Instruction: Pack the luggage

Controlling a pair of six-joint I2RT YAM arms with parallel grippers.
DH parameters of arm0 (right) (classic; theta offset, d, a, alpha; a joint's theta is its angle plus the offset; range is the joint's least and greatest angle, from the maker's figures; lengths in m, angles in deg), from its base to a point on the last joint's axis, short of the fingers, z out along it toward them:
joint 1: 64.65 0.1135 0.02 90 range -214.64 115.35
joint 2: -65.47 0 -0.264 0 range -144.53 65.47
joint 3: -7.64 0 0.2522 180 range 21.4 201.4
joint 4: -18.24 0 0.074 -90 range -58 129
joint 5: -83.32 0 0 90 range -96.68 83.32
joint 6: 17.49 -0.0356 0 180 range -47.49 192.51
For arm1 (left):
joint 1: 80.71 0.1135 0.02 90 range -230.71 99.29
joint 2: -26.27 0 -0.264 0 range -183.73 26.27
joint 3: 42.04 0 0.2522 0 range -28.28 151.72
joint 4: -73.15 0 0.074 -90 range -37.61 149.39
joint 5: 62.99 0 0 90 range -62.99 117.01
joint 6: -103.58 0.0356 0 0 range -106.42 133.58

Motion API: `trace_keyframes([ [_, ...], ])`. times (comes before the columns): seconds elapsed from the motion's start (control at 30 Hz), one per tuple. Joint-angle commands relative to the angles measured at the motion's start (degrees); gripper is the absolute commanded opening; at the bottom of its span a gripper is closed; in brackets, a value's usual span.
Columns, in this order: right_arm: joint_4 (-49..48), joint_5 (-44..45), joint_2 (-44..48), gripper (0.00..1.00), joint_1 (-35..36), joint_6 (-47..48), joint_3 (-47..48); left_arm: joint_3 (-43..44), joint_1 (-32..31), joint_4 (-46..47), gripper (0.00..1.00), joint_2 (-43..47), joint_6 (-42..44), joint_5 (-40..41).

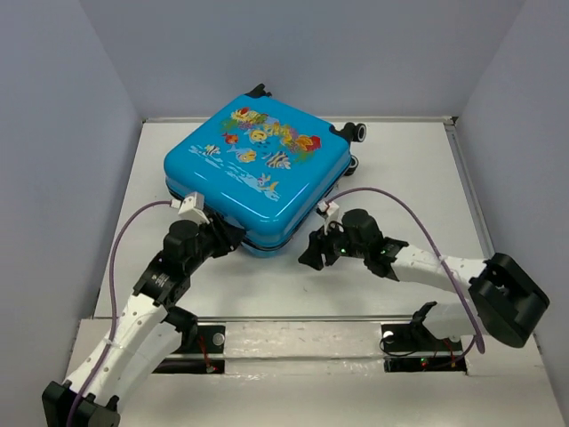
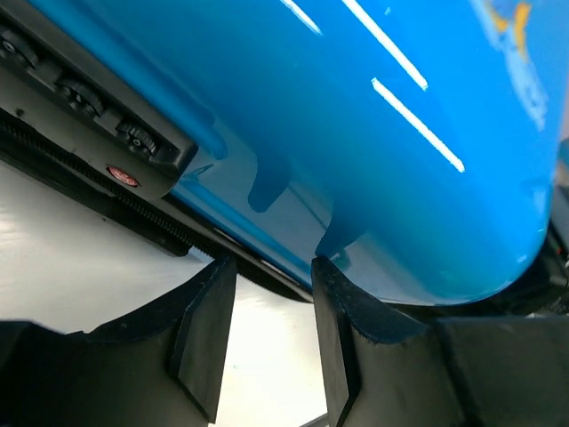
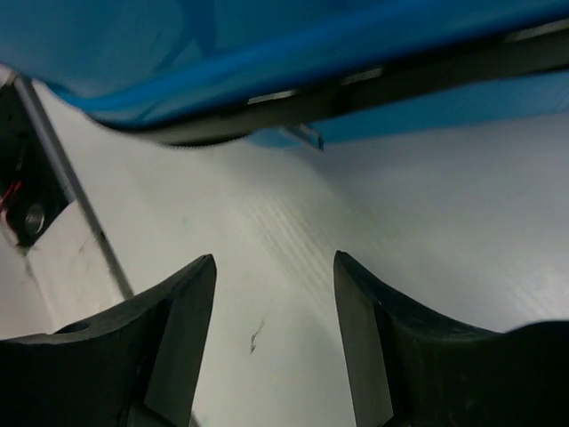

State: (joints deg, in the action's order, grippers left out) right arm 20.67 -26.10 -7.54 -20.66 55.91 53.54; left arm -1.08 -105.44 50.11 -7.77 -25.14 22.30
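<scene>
A white table (image 1: 418,169) sits boxed in by plain grey walls (image 1: 71,107), with both arms reaching out from its near edge.

The left gripper (image 1: 222,236) is about half open with nothing between its black fingers (image 2: 209,329). Their tips sit right at the near edge of the suitcase (image 1: 258,178), against the dark seam under the blue shell (image 2: 373,133). Whether they actually touch it is hard to tell. Left of that gripper, a black lock with small dials (image 2: 98,98) sits on the suitcase's side.

The right gripper (image 1: 313,249) is also partly open and empty. It hovers low over bare table just short of the near right corner. The case's rim and its dark zip line (image 3: 356,89) lie just beyond the fingertips (image 3: 200,294), not between them.

Beyond both grippers the suitcase lies flat and shut, fish picture up, turned at a slant. Its wheels (image 1: 358,132) are at the far right corner.
</scene>
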Motion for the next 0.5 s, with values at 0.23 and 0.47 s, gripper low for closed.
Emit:
trace_keyframes([
  [0.23, -46.1, 10.4, -14.3, 0.61, 0.6, 3.1, -3.2, 1.9, -3.4, 7.4, 0.49, -4.1, -0.2, 4.1],
  [0.47, -59.8, 12.6, -19.9, 0.38, 0.6, 1.9, -4.6, 2.2, -3.8, 7.3, 0.49, -6.3, -0.7, 4.1],
])
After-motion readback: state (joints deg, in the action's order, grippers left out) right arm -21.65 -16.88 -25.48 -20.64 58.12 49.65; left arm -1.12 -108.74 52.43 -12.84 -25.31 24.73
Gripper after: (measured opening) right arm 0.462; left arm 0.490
